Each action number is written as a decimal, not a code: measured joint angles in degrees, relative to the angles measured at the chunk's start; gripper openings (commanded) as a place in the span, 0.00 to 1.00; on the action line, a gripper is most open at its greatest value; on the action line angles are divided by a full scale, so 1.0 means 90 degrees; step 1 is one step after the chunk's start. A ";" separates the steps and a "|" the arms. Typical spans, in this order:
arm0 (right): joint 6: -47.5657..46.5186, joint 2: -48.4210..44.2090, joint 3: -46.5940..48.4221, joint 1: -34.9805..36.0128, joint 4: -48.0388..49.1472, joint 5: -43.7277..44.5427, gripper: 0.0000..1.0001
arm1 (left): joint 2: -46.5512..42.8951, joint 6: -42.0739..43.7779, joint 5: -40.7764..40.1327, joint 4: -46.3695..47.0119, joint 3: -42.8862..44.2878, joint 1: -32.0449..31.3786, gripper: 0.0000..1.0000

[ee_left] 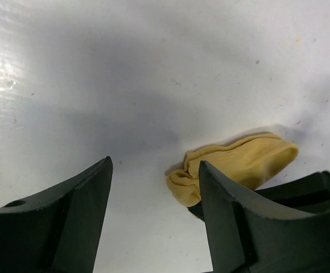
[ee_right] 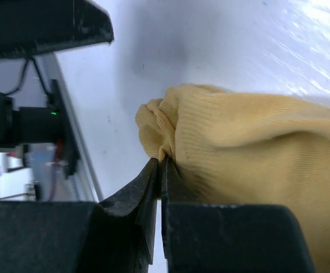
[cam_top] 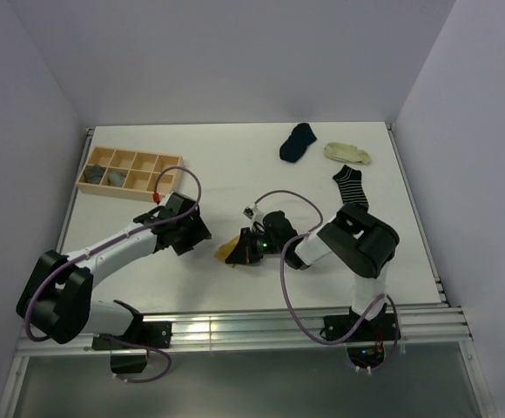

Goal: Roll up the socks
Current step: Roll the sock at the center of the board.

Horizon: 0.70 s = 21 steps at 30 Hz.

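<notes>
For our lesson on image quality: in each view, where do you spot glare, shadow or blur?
Top external: even light, glare on the metal rail at the near edge. Left wrist: glare on the table at left, a broad soft shadow across its middle. Right wrist: glare at upper right, the knit of the yellow sock sharp, the background at left blurred.

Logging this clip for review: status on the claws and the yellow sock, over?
Right claw shut on yellow sock. Left claw open, empty, beside it. Nothing blocking.
</notes>
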 measured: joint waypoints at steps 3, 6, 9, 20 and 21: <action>0.0551 0.0289 -0.0085 -0.0245 0.0491 -0.0488 0.00 | -0.0046 -0.0070 0.0124 0.0192 -0.0270 -0.0010 0.66; 0.1105 0.0617 -0.0141 -0.0449 0.1010 -0.0877 0.00 | -0.0049 -0.0107 0.0282 0.0338 -0.0493 -0.0083 0.66; 0.1617 0.0882 -0.0262 -0.0641 0.1530 -0.1161 0.00 | -0.0049 -0.0163 0.0410 0.0457 -0.0583 -0.0228 0.66; 0.2035 0.0942 -0.0335 -0.0799 0.1637 -0.1260 0.00 | 0.0032 -0.0466 0.0576 0.0889 -0.0583 -0.0653 0.65; 0.2042 0.0945 -0.0335 -0.0801 0.1632 -0.1260 0.00 | 0.0066 -0.0481 0.0576 0.0911 -0.0583 -0.0668 0.65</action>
